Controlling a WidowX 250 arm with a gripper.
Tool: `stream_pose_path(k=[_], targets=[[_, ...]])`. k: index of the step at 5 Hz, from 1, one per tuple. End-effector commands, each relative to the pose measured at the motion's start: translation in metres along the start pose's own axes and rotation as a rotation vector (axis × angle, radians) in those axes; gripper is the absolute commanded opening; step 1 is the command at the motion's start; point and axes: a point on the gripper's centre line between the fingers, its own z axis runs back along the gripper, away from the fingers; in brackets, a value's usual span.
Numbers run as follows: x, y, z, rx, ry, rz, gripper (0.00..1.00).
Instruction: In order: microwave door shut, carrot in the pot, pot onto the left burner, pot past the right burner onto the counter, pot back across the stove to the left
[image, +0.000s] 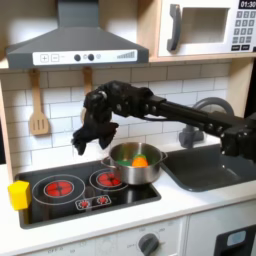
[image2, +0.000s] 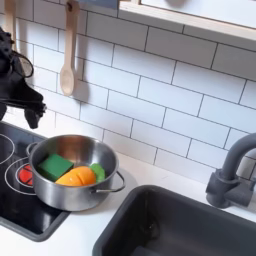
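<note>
Two burners show on the flat glossy black stove (image: 60, 195), and the shiny round stainless-steel pot (image: 135, 165) sits at its right edge in the first exterior view, just below and right of the black claw (image: 88, 135). The claw hangs above the stove, near the pot's rim but apart from it; whether its fingers are spread or pressed together I cannot tell, they are too dark. Inside the pot lies the small orange toy carrot (image2: 78, 177) w/ something green beside it. The white-framed microwave door (image: 200, 28), far up and right of the claw, looks shut.

My judgement: door and carrot steps are done, sliding comes next. The pot is stiff, prob. light, and smooth steel on a glossy panel should slide easily, maybe too easily. Best contact is the rim or wall on the claw's near side, or one small side handle (image2: 112, 183). A high push could tip it; the pale off-white countertop (image: 190, 200) is beyond it.
</note>
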Motion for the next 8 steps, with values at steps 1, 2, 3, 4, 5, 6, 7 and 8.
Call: stream_pose_path(k=[1, 2, 3, 4, 5, 6, 7, 8], targets=[[0.018, -0.01, -0.003, -0.013, -0.05, -0.038, 1.0], [0.024, -0.015, -0.001, -0.027, -0.079, -0.061, 1.0], [0.028, -0.017, -0.001, -0.04, -0.1, -0.073, 1.0], [0.03, -0.019, -0.002, -0.054, -0.115, -0.075, 1.0], [0.038, -0.021, 0.002, -0.057, -0.147, -0.085, 1.0], [0.043, -0.02, -0.001, -0.059, -0.157, -0.088, 1.0], [0.048, -0.02, 0.001, -0.067, -0.181, -0.086, 1.0], [0.052, -0.021, -0.001, -0.068, -0.19, -0.089, 1.0]])
